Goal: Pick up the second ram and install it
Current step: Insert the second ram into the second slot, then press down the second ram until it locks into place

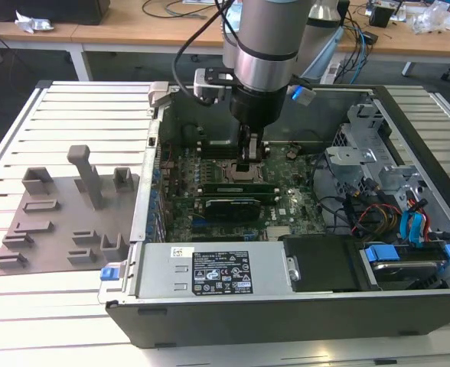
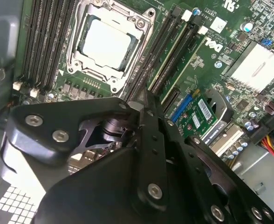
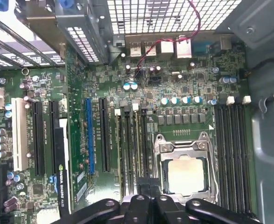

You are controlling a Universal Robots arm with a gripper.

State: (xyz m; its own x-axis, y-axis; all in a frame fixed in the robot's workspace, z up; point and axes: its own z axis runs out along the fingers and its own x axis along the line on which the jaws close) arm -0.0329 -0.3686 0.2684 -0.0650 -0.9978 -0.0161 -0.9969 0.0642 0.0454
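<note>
In the exterior view a long green ram stick (image 1: 233,186) lies seated along a slot in the motherboard, just in front of the CPU socket (image 1: 244,172). My gripper (image 1: 249,159) reaches down into the open computer case, its tip right above the socket and the stick. Its black fingers (image 2: 141,100) come together to a narrow point over the dark memory slots (image 2: 162,46) beside the socket (image 2: 106,44). In the first wrist view the fingertips (image 3: 146,186) sit closed over the slots next to the socket (image 3: 186,172). I see nothing between them.
A black graphics card (image 1: 233,206) sits just in front of the ram. The grey plastic tray (image 1: 49,229) with raised holders lies at the exterior view's left, outside the case. A power supply (image 1: 210,267), drive cage and cables (image 1: 393,206) crowd the case's front and right.
</note>
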